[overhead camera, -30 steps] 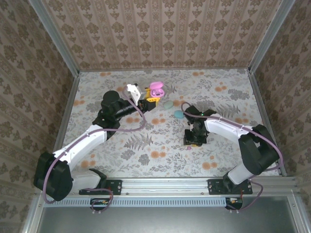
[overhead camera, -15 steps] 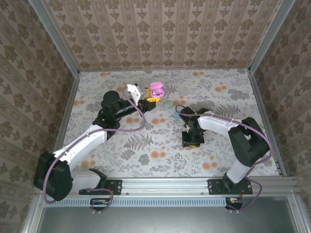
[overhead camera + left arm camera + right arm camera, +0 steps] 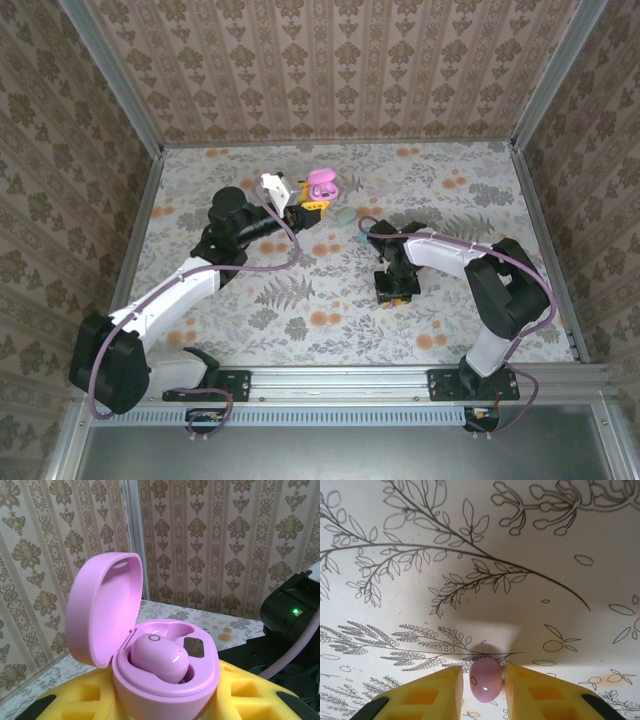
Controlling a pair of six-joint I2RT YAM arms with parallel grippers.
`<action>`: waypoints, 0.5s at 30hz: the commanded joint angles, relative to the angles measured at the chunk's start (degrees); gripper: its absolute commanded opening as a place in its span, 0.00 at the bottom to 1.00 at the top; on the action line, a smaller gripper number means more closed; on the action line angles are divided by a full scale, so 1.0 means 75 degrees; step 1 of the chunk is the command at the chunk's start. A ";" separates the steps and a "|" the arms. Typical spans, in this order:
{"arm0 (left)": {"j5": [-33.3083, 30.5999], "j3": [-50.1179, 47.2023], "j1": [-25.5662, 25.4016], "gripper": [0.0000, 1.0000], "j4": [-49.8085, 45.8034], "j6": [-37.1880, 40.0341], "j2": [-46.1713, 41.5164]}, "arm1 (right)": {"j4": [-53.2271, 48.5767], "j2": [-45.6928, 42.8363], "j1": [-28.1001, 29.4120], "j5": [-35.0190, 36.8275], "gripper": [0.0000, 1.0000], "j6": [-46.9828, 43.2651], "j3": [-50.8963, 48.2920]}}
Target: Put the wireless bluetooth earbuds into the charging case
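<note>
The pink charging case (image 3: 165, 690) stands with its lid up, and my left gripper (image 3: 162, 702) is shut on its base between yellow fingers (image 3: 70, 700). One pink earbud (image 3: 160, 657) sits in a well of the case. From above, the case (image 3: 321, 183) is at the back centre, on the left gripper (image 3: 312, 203). My right gripper (image 3: 397, 288) points down at the table's middle. Its yellow fingers (image 3: 430, 692) flank a second pink earbud (image 3: 486, 679) lying on the table, with a thin gap at the left finger. The gripper (image 3: 483, 680) is open.
Two teal rounded pieces (image 3: 345, 215) (image 3: 367, 235) lie between the case and the right arm. The right arm's black body (image 3: 290, 615), with a green light, stands to the right of the case. Patterned walls (image 3: 330, 70) enclose the floral table (image 3: 300, 320).
The right gripper's fingers have narrowed around the earbud on the table, and the right arm has shifted a little to the left. The left arm and the case have not moved.
</note>
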 commanded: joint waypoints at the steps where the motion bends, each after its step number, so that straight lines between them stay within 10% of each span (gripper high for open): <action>1: 0.0052 0.0005 0.0075 0.30 0.0088 -0.0103 -0.0136 | -0.0257 0.0141 0.0047 0.0265 0.30 -0.0140 0.0192; 15: 0.0064 0.0039 0.0075 0.30 0.0055 -0.0112 -0.0090 | -0.0381 0.0239 0.0047 0.0179 0.29 0.0066 0.0225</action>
